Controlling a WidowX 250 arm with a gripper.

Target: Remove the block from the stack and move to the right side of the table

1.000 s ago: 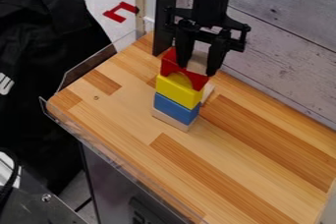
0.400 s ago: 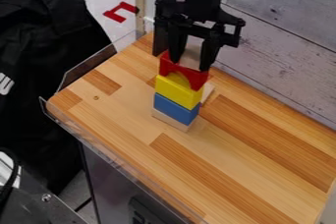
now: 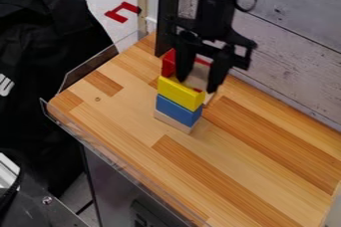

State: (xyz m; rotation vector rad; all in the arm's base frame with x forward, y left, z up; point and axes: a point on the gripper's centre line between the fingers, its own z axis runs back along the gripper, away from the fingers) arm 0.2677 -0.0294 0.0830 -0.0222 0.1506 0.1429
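Clear guard [image 3: 91, 67], black cloth [image 3: 50, 47] beside tabletop [image 3: 133, 116]

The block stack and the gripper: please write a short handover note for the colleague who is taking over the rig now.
Gripper: low at the top of the stack, holding a pale block.
Stack, bottom up: light wood block, blue block, yellow block, red block, partly hidden.
Done: pale block is off the stack.
Left: carry the pale block over, set it on the right side of the table. I would check the grip first.
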